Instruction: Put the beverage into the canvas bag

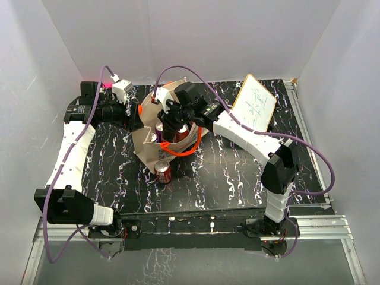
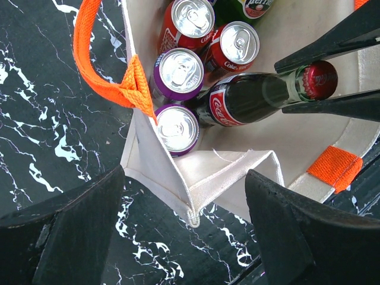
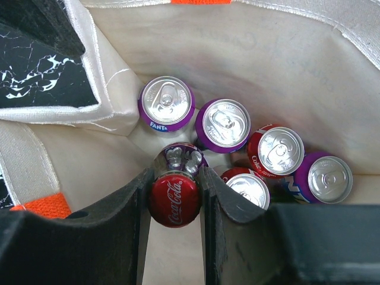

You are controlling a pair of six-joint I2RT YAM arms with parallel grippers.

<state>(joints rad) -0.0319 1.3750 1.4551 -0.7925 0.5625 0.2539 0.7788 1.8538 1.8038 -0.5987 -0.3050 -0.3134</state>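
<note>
The beige canvas bag stands open at the table's middle, with orange handles. My right gripper reaches into its mouth. The right gripper is shut on the neck of a Coca-Cola glass bottle with a red cap. The bottle hangs inside the bag, its body down among several red and purple cans. My left gripper is open, and its fingers straddle the bag's near corner without closing on it.
A red can stands on the black marble table just in front of the bag. A white board with handwriting leans at the back right. A green bottle is also in the bag. White walls enclose the table.
</note>
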